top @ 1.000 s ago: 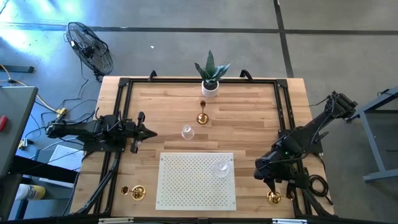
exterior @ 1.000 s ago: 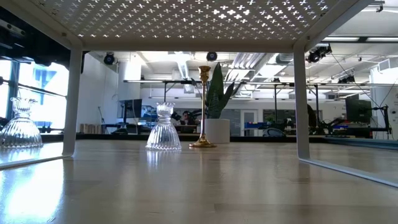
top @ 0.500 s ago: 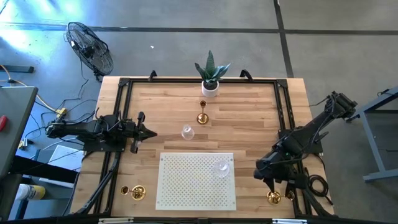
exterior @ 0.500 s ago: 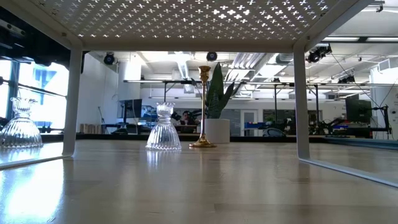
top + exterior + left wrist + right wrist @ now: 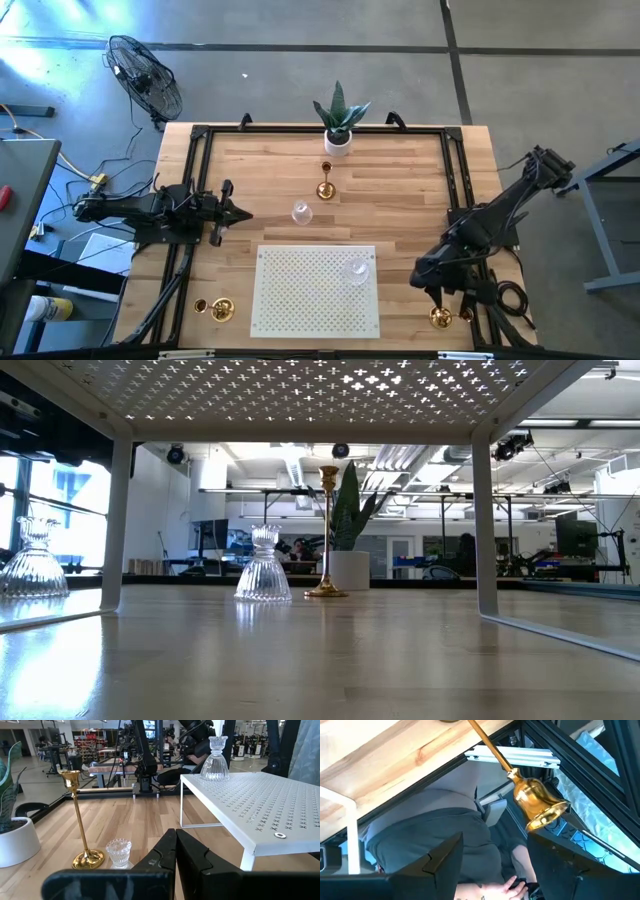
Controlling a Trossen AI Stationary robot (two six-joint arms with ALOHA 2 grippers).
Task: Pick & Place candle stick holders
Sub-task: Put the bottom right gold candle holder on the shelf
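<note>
A gold candle stick holder [image 5: 440,318] stands on its base at the table's near right corner. My right gripper [image 5: 495,840] hovers open above it, slanting down. The holder's cup top [image 5: 537,802] sits just ahead of one finger [image 5: 555,855], apart from it. A tall gold holder [image 5: 325,185] and a clear glass one [image 5: 301,211] stand mid-table. Another glass holder [image 5: 356,270] stands on the white perforated mat [image 5: 300,300]. One gold holder stands near the front left. My left gripper [image 5: 240,212] waits shut at the table's left side.
A white pot with a green plant [image 5: 338,130] stands at the far edge. A black frame rail [image 5: 455,190] runs along the table's sides. The mat stands on legs [image 5: 485,520], with room beneath it. A fan [image 5: 145,75] stands on the floor beyond the far left corner.
</note>
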